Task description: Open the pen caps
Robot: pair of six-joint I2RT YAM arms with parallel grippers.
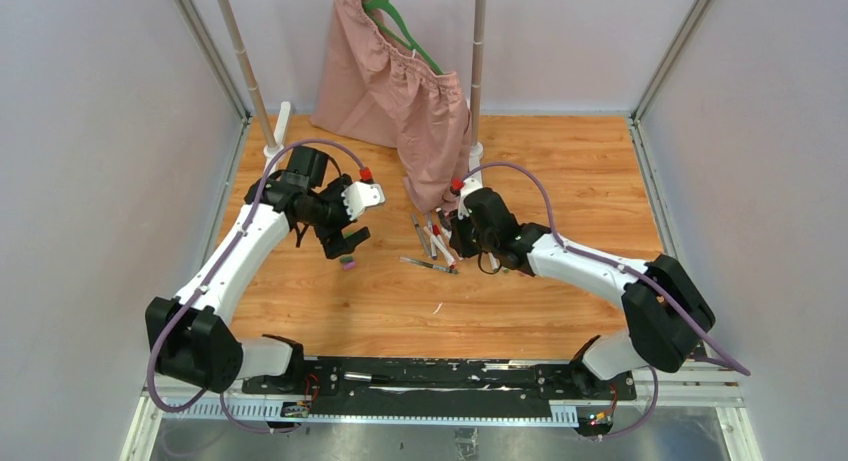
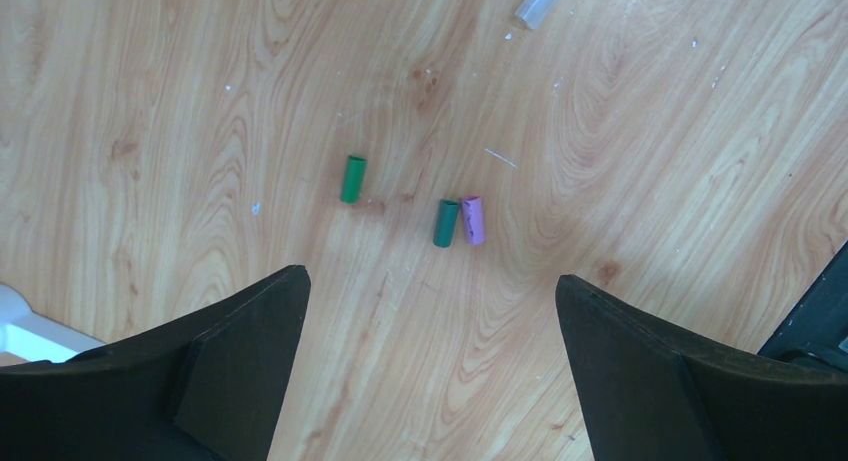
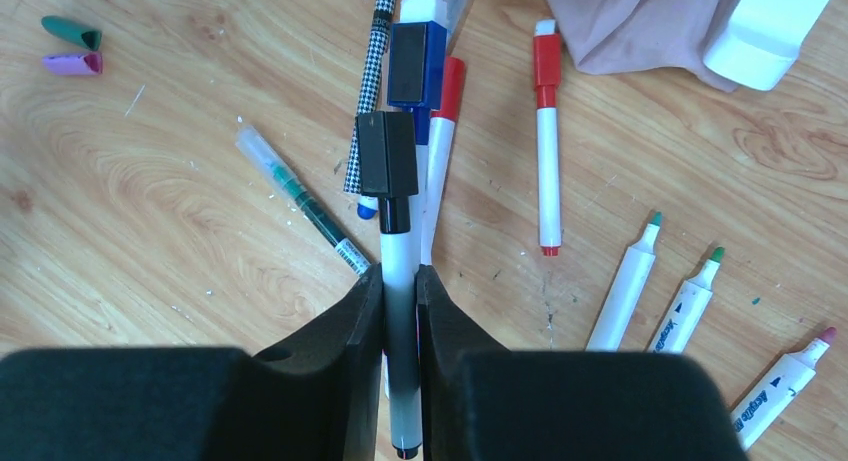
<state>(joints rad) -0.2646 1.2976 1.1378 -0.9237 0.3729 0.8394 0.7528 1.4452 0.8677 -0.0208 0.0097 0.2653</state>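
Clamping a white pen (image 3: 397,251) between its fingers, the right gripper (image 3: 400,281) grips the barrel so that the black cap (image 3: 387,156), still on, sticks out past the fingertips. Just beyond it on the table (image 1: 560,171) lies a pen with a blue cap (image 3: 417,66), and beside that a checked pen (image 3: 370,71) and a pen with a red cap (image 3: 546,61). A clear pen (image 3: 300,196) with green ink lies capped to the left. Three uncapped markers (image 3: 690,301) fan out on the right. A pink cloth (image 3: 640,21) touches the table at the far edge of the pile.

The left gripper (image 2: 430,281) hangs over the table well apart from the pens, its jaws spread wide and holding nothing. Below it lie three loose caps: a green cap (image 2: 353,178) on its own, and a dark green cap (image 2: 446,223) just beside a pink cap (image 2: 473,220), the two nearly touching and parallel. From above, the pink one and the dark green one beside it show clearly under that gripper.
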